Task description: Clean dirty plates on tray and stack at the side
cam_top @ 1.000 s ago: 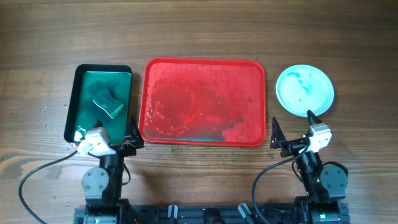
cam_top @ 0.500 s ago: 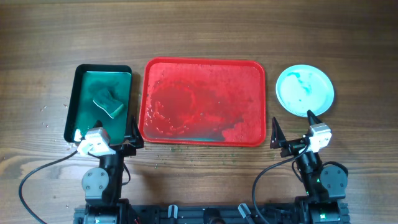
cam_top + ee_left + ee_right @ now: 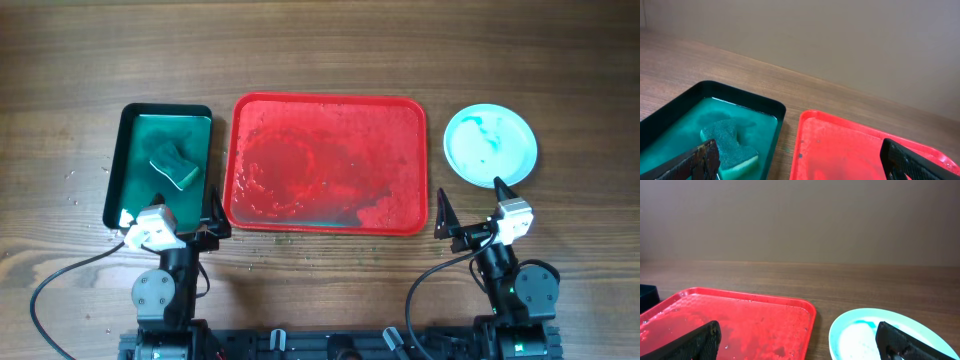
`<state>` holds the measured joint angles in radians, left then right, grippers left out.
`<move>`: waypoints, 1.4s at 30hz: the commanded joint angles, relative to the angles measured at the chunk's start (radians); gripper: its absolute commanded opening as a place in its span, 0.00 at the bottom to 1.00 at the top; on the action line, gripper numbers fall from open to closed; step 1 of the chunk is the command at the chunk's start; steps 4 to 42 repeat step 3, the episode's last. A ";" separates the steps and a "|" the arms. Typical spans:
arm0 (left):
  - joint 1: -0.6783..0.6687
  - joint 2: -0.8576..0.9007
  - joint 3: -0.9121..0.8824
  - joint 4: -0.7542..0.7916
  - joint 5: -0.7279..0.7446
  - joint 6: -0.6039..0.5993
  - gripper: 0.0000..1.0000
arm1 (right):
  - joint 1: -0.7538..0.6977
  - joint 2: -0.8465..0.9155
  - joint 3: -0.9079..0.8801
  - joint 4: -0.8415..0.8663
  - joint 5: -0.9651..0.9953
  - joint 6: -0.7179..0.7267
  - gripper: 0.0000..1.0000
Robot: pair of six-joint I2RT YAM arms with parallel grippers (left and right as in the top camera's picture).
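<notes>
The left gripper [image 3: 795,165] and right gripper [image 3: 797,342] hang at the counter's near edge, both spread wide and empty. The red tray [image 3: 328,97] mid-counter holds only soapy water. 1 plate [image 3: 490,145] sits towards the right edge, teal-smeared, and the sponge [image 3: 174,166] soaks in the basin [image 3: 114,170] at the left. Washing seems finished or paused; if those smears are dirt, the next move means fetching the sponge

Plate [image 3: 856,341] — bottom edge cuts it.
</notes>
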<state>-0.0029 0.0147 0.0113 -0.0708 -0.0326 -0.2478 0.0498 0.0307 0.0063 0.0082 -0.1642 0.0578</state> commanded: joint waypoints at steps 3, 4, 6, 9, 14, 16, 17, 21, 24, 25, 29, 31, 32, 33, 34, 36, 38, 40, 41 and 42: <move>0.001 -0.008 -0.006 0.003 -0.017 0.016 1.00 | 0.003 -0.003 -0.001 0.005 -0.017 -0.003 0.99; 0.001 -0.008 -0.006 0.003 -0.017 0.016 1.00 | 0.003 -0.003 -0.001 0.005 -0.017 -0.003 0.99; 0.001 -0.008 -0.006 0.003 -0.017 0.016 1.00 | 0.003 -0.003 -0.001 0.005 -0.017 -0.003 0.99; 0.001 -0.008 -0.006 0.003 -0.017 0.016 1.00 | 0.003 -0.003 -0.001 0.005 -0.017 -0.003 0.99; 0.001 -0.008 -0.006 0.003 -0.017 0.016 1.00 | 0.003 -0.003 -0.001 0.005 -0.017 -0.003 0.99; 0.001 -0.008 -0.006 0.003 -0.017 0.016 1.00 | 0.003 -0.003 -0.001 0.005 -0.017 -0.003 0.99; 0.001 -0.008 -0.006 0.003 -0.017 0.016 1.00 | 0.003 -0.003 -0.001 0.005 -0.017 -0.003 0.99; 0.001 -0.008 -0.006 0.003 -0.017 0.016 1.00 | 0.003 -0.003 -0.001 0.005 -0.017 -0.003 0.99; 0.001 -0.008 -0.006 0.003 -0.017 0.016 1.00 | 0.003 -0.003 -0.001 0.005 -0.017 -0.003 0.99; 0.001 -0.008 -0.006 0.003 -0.017 0.016 1.00 | 0.003 -0.003 -0.001 0.005 -0.017 -0.003 0.99; 0.001 -0.008 -0.006 0.003 -0.017 0.016 1.00 | 0.003 -0.003 -0.001 0.005 -0.017 -0.003 0.99; 0.001 -0.008 -0.006 0.003 -0.017 0.016 1.00 | 0.003 -0.003 -0.001 0.005 -0.017 -0.003 0.99; 0.001 -0.008 -0.006 0.003 -0.017 0.016 1.00 | 0.003 -0.003 -0.001 0.005 -0.017 -0.003 0.99; 0.001 -0.008 -0.006 0.003 -0.017 0.016 1.00 | 0.003 -0.003 -0.001 0.005 -0.017 -0.003 0.99; 0.001 -0.008 -0.006 0.003 -0.017 0.016 1.00 | 0.003 -0.003 -0.001 0.005 -0.017 -0.003 0.99; 0.001 -0.008 -0.006 0.003 -0.017 0.016 1.00 | 0.003 -0.003 -0.001 0.005 -0.017 -0.003 0.99; 0.001 -0.008 -0.006 0.003 -0.017 0.016 1.00 | 0.003 -0.003 -0.001 0.005 -0.017 -0.003 0.99; 0.001 -0.008 -0.006 0.003 -0.017 0.016 1.00 | 0.003 -0.003 -0.001 0.005 -0.017 -0.003 0.99; 0.001 -0.008 -0.006 0.003 -0.017 0.016 1.00 | 0.003 -0.003 -0.001 0.005 -0.017 -0.003 0.99; 0.001 -0.008 -0.006 0.003 -0.017 0.016 1.00 | 0.003 -0.003 -0.001 0.005 -0.017 -0.003 0.99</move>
